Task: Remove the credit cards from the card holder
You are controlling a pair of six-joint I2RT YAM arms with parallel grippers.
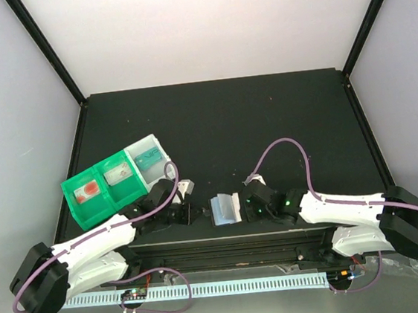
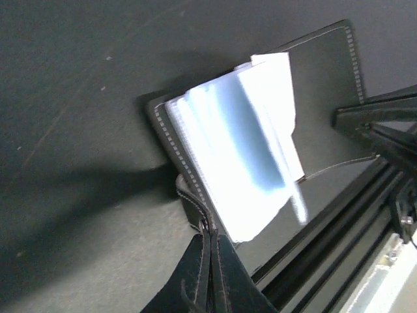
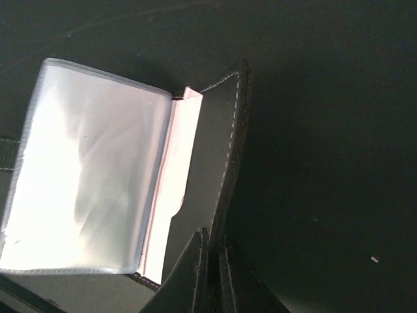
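Card holder lies opened on the dark counter, near its front edge and midway between the two arms, well apart from the green-and-clear tray at the left. Its dark stitched cover is spread flat, and a fan of clear, pale-blue sleeves stands up from the spine. The left gripper meets the holder from the left and the right gripper from the right. In the left wrist view the fingers are pressed together on the curled stitched edge of the cover. In the right wrist view the fingers are likewise closed narrow on the opposite cover edge, which rises slightly from the counter. A pale card edge shows behind the outer sleeve; whether more cards sit in the sleeves cannot be told. The step in hand appears to be pinning the holder open from both sides; cards already lie in the tray. The next move probably calls for one arm to keep the cover pinned while the other releases, reopens and takes the exposed card edge, drawing it along the sleeve's opening.
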